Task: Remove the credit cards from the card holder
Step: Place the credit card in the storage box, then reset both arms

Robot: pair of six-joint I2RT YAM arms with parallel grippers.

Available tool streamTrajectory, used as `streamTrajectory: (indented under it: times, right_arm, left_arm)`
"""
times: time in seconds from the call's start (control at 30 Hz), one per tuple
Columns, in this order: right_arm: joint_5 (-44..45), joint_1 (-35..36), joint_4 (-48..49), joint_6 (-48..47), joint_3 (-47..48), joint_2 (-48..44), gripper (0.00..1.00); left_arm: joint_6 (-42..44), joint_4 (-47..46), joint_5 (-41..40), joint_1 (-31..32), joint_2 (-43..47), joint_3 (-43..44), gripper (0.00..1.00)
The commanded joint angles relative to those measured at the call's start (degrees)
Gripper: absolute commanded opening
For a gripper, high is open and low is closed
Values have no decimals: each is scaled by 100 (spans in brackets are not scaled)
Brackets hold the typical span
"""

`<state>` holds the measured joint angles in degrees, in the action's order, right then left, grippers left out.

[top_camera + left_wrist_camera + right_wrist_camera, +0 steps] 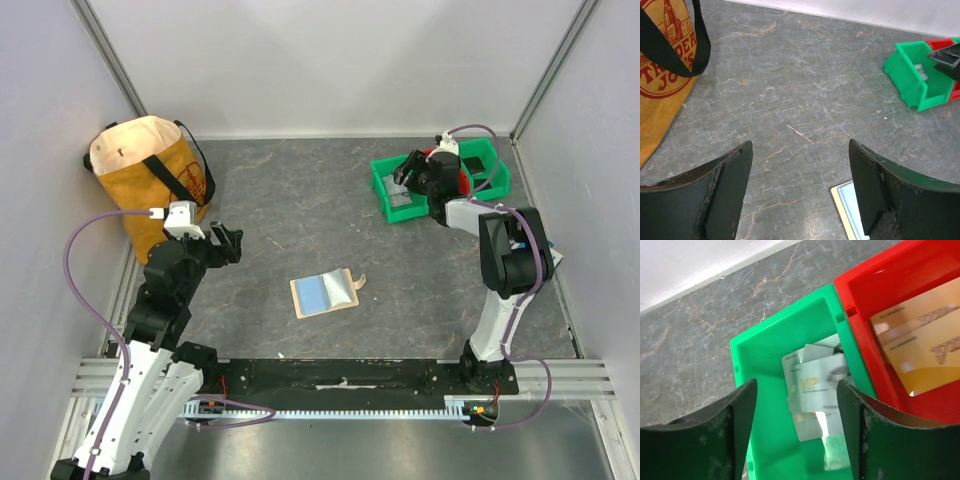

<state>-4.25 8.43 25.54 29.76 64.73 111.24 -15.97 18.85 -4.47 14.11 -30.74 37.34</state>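
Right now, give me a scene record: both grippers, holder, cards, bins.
left gripper: open, empty, above bare table, holder corner at its right finger
right gripper: open, empty, over green bin
holder: mid-table, lying open, blue face up
silver cards: loose stack in green bin
tan cards: in red bin, beside the green one
bag: far left, untouched
cards left in holder: cannot tell

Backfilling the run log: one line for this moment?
left gripper: open, empty | right gripper: open, over green bin | silver cards: in green bin | gold cards: in red bin | card holder: lying open, untouched
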Motion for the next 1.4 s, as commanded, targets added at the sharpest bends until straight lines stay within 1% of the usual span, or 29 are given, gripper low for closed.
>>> streamTrajectory:
  times: [0.0, 0.13, 0.27, 0.4, 0.47, 0.63, 0.77, 0.83, 0.87, 1.03, 1.1, 1.17, 1.27, 1.33, 1.37]
  right_arm:
    - [661, -25, -523, -699, -109, -1111, 77]
    - [1022, -25, -1067, -1120, -302, -2148, 88]
    - [1259, -43, -1630, -1428, -426, -3123, 91]
    - [1488, -34, -2210, -1499, -601, -4169, 96]
    - [1524, -34, -2447, -1473, -759, -4775, 98]
    - [1638, -25, -3115, -1420, -1093, -6182, 98]
    - [1883, -25, -3564, -1464, -1488, -7377, 98]
    - [2033, -25, -3687, -1464, -1743, -7957, 98]
    - [2094, -17, -3731, -1482, -1892, -8265, 98]
    - [2393, 53, -3986, -1832, -2446, -9496, 98]
    - [2647, 194, -3908, -1982, -2823, -10005, 98]
    - [2981, 335, -3619, -1930, -3315, -10611, 98]
    - [3088, 335, -3477, -2096, -3379, -10860, 98]
    - [3150, 326, -3459, -2036, -3397, -10799, 98]
    - [3045, 335, -3477, -2018, -3397, -10755, 98]
  left_arm:
    - [173, -31, -159, -31, 165, -25, 83]
    - [85, -75, -317, -31, 393, -78, 84]
    - [-81, -101, -431, -31, 788, -104, 85]
    - [-249, -162, -651, -31, 1324, -157, 85]
    - [-407, -171, -888, -31, 1684, -192, 86]
    - [-381, -110, -1038, -31, 2519, -350, 89]
    - [-355, 162, -1082, -31, 2941, -403, 90]
    - [-407, 276, -1152, -31, 3030, -394, 90]
    - [-425, 320, -1187, -22, 3222, -377, 90]
    - [-302, 426, -1109, -31, 3241, -377, 90]
    - [-267, 418, -1065, -31, 3206, -394, 90]
    - [-197, 348, -968, -31, 3189, -456, 90]
    - [-170, 303, -881, -22, 3145, -465, 90]
    - [-152, 295, -854, -40, 3109, -465, 90]
    - [-126, 295, -836, -31, 3109, -456, 90]
